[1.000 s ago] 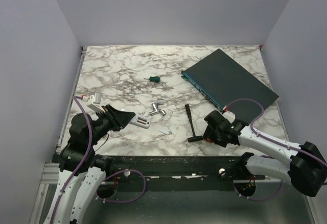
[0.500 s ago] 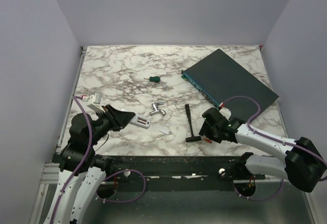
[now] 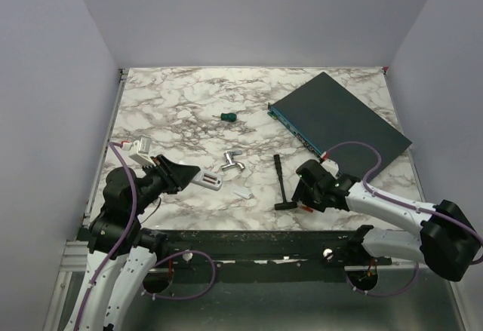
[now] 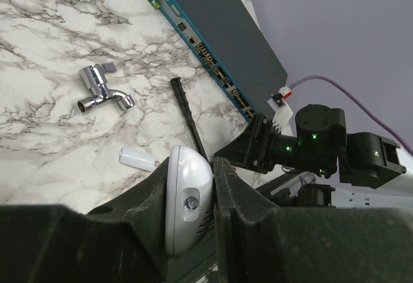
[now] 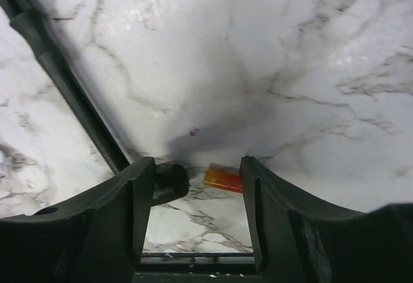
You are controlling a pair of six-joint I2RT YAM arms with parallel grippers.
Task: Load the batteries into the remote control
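My left gripper (image 3: 187, 175) is shut on the white remote control (image 3: 206, 180) and holds it high above the table at the left. In the left wrist view the remote (image 4: 187, 199) stands on edge between the two fingers of that gripper (image 4: 192, 170). My right gripper (image 3: 300, 198) is low over the table at the front right. In the right wrist view it (image 5: 197, 167) is open, and the orange-red battery (image 5: 224, 180) lies on the marble between its fingertips, close to the right finger. The battery can be seen by the gripper's fingertips in the top view.
A black T-shaped tool (image 3: 281, 182) lies by the right gripper, its end (image 5: 169, 181) against the left finger. A small white piece (image 3: 241, 194), a silver bent metal piece (image 3: 232, 163), a green-handled screwdriver (image 3: 226, 117) and a dark teal box (image 3: 339, 120) lie farther back.
My right gripper has moved a little to the left, toward the head of the black tool. The left gripper and the remote have not moved.
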